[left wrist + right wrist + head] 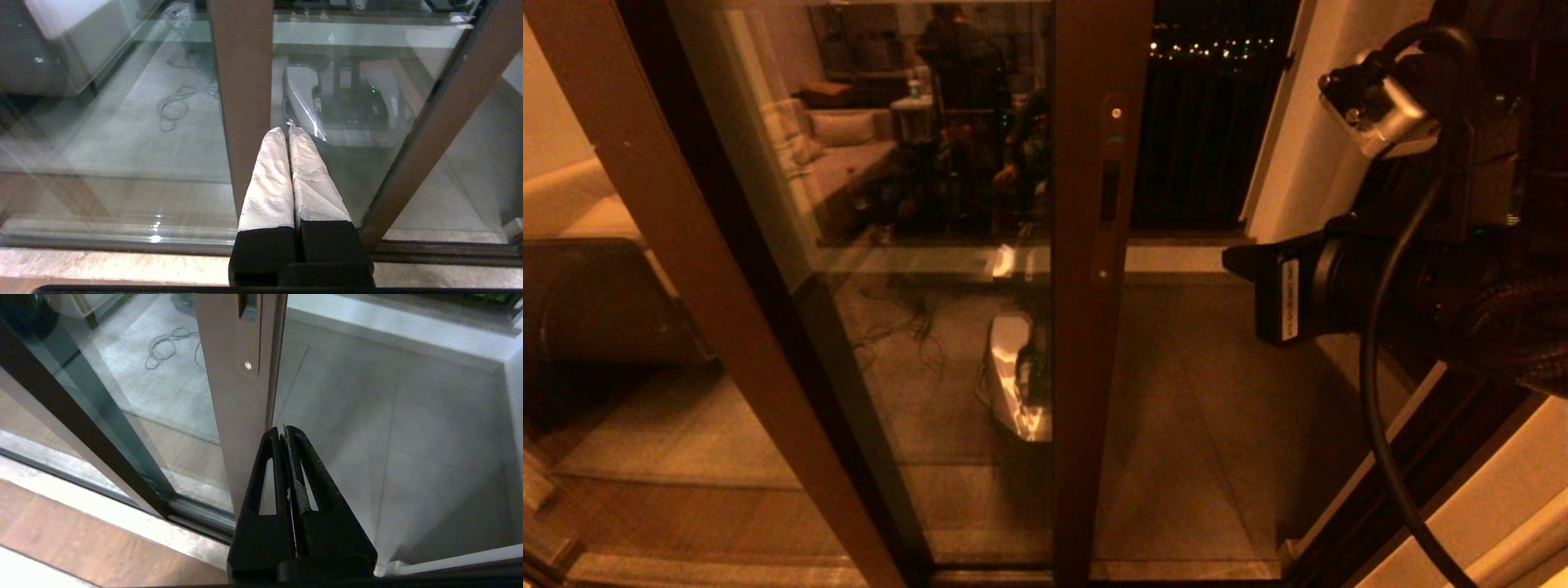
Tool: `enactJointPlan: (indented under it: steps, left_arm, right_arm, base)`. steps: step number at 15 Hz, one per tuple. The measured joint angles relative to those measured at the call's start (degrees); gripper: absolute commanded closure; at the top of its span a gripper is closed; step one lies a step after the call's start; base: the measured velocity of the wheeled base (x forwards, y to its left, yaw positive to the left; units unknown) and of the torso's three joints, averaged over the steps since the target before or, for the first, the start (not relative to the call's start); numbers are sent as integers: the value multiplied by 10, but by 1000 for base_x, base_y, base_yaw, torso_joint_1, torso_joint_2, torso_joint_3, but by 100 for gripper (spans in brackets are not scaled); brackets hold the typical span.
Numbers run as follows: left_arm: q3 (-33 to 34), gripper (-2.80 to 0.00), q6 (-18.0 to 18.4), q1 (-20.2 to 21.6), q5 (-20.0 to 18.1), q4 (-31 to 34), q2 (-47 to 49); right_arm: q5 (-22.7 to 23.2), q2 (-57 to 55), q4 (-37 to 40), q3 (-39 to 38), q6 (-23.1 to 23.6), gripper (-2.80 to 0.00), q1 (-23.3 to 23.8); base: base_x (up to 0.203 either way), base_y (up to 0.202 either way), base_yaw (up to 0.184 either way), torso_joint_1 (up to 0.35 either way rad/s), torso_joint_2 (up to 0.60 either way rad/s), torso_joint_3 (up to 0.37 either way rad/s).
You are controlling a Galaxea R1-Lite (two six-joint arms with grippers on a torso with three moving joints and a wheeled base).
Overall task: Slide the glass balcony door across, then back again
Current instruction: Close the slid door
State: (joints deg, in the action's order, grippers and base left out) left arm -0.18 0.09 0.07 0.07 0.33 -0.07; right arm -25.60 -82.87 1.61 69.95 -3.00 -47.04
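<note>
With its fingers pressed together, the right gripper (284, 430) sits beside the handle edge of the glass balcony door (1094, 327), seemingly to push it sideways, while the left gripper (288, 128), likewise closed, waits near the glass.

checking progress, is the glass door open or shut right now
Partly open. Right of the glass door edge with the handle plate, bare balcony floor and railing show directly; the right hand is beside that edge.
</note>
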Motion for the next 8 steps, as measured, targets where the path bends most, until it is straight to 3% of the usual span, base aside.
enactJointPlan:
  steps: [4, 8]
  left_arm:
    - [0, 0, 0, 0, 0, 0, 0]
    - [0, 0, 0, 0, 0, 0, 0]
  right_arm:
    - [2, -24, 110, 66, -39, 0, 4]
    - [14, -69, 312, 228, -144, 0, 8]
  base:
    - [0, 0, 0, 0, 0, 0]
    - [0, 0, 0, 0, 0, 0]
